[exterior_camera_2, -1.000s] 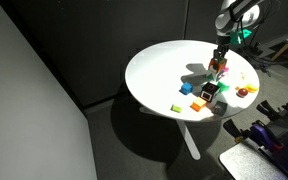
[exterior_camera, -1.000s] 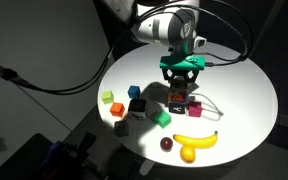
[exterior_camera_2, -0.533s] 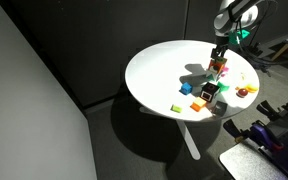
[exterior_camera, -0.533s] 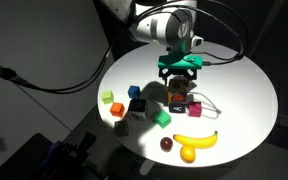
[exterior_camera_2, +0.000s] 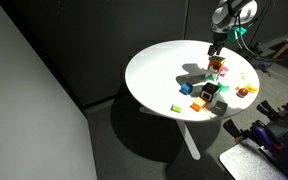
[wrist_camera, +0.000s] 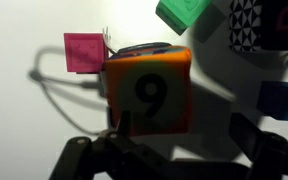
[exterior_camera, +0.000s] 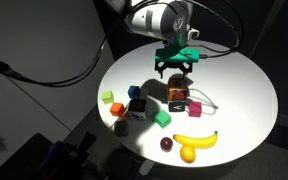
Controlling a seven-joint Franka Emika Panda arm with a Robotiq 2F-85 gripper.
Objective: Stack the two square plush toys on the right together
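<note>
Found pincer [exterior_camera: 176, 72] released, fingers spread, gripping nothing, poised just above orange numbered cube [exterior_camera: 178, 94]. Located that cube on white table [exterior_camera: 239, 95], toward the middle, just beside pink cube [exterior_camera: 195, 105], perched on a black lettered cube. Spotted patterned black cube [wrist_camera: 248, 25] apart, near green cube [wrist_camera: 187, 12]. Judged both plush: light, squashy, unbreakable, fuzzy enough not to slip. Best pinched across opposite side faces, mid-height, gently, to avoid crushing or toppling.
</note>
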